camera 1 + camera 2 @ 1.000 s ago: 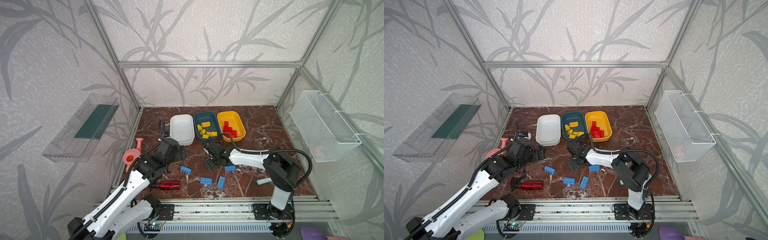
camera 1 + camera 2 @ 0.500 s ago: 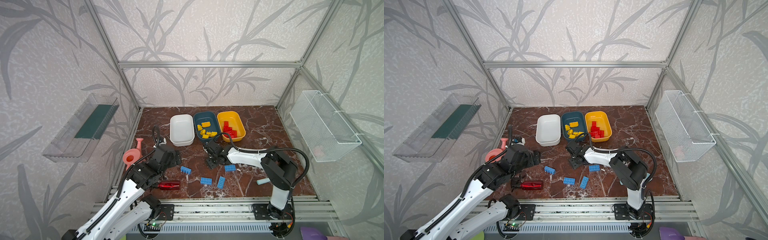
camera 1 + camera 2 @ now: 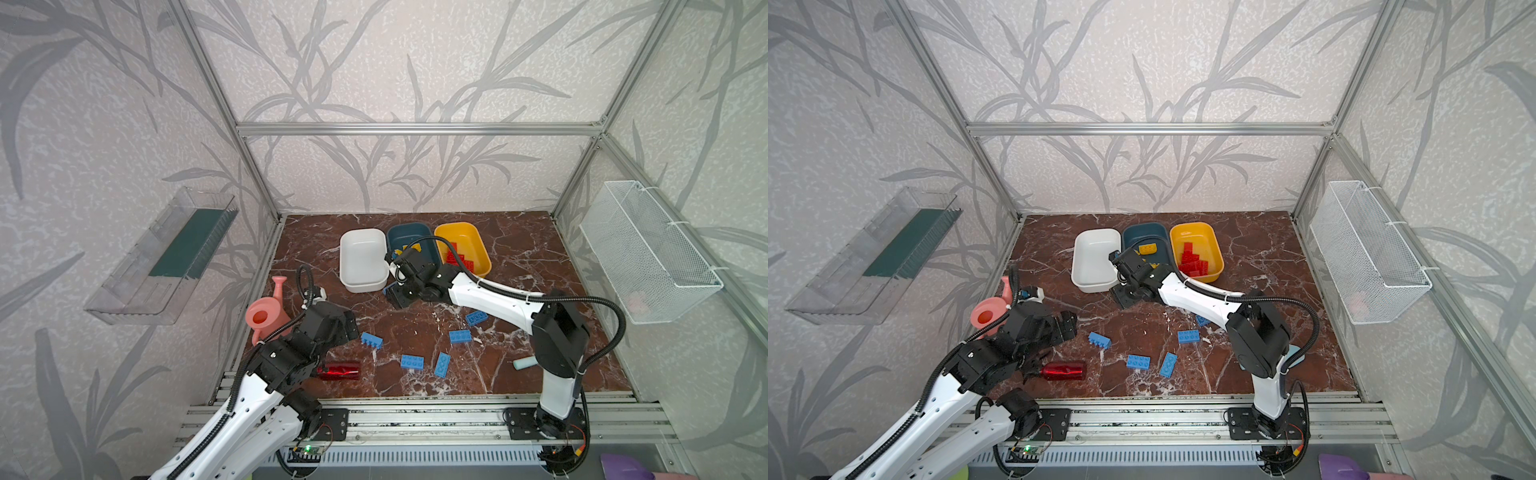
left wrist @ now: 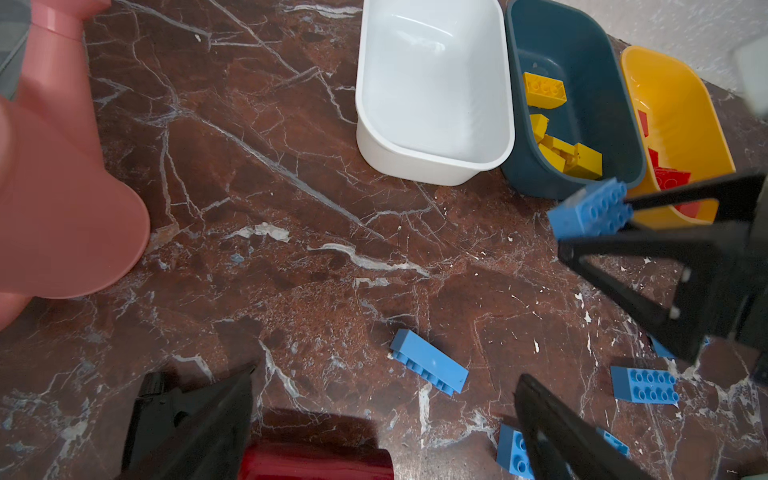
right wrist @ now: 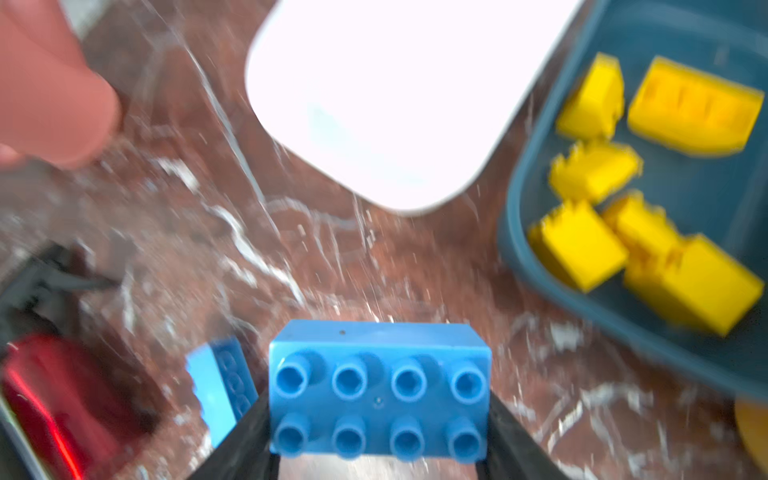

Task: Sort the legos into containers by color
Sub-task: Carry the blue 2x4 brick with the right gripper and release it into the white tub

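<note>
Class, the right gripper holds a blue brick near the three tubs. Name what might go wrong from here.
1. The right gripper carries the blue brick close to the white tub; it may clip the rim and shove the tub.
2. The teal tub, holding yellow bricks, sits right alongside, so a drop slightly off could mix colours.

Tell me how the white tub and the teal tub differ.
Colour: the white tub is plain white, the teal tub dark blue-green.
Contents: the white tub is empty, the teal tub holds yellow bricks.
Place: the white tub ends the row, the teal tub stands in its middle, next to the yellow tub.
Both have the same rounded-rectangular shape and about the same size, and both stand open side up.
</note>
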`<state>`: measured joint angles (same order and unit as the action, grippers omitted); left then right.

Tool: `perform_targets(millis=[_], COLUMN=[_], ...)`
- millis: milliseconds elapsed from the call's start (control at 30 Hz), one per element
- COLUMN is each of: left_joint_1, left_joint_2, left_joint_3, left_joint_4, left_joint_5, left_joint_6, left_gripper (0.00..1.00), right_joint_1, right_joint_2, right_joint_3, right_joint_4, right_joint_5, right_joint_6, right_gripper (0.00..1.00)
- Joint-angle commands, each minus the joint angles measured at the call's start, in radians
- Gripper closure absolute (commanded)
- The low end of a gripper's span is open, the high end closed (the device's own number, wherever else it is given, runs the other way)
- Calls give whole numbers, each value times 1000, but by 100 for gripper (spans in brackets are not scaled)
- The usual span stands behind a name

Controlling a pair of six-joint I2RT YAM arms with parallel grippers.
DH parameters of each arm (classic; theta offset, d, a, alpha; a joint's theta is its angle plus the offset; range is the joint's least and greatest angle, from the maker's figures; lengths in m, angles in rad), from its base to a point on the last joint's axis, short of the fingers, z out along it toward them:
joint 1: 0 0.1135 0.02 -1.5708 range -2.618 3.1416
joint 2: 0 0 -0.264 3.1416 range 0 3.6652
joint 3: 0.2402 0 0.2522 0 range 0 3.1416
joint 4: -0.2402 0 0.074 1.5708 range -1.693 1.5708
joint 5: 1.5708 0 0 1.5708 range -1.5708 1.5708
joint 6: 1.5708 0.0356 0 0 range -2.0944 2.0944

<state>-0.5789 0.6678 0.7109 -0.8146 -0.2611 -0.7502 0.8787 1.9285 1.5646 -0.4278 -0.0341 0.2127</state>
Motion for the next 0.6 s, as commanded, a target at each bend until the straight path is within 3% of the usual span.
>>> perform_targets(millis=[0, 333, 567], left_joint_1=[-2, -3, -4], left_joint_2=[-14, -23, -5], left_joint_3=[-17, -41, -41], left_joint_4=[-28, -17, -9], left_joint_5=[16, 54, 75], left_joint_6=[-33, -48, -41], left_gripper=[2, 3, 3], right_joint_1=[-1, -24, -31], right_joint_2=[98, 404, 509], right_joint_3=[134, 617, 794], right_joint_4=[-45, -207, -292], right_joint_5=[-54, -77, -81], right_joint_6=[-28, -40, -41], right_gripper=[45, 43, 29])
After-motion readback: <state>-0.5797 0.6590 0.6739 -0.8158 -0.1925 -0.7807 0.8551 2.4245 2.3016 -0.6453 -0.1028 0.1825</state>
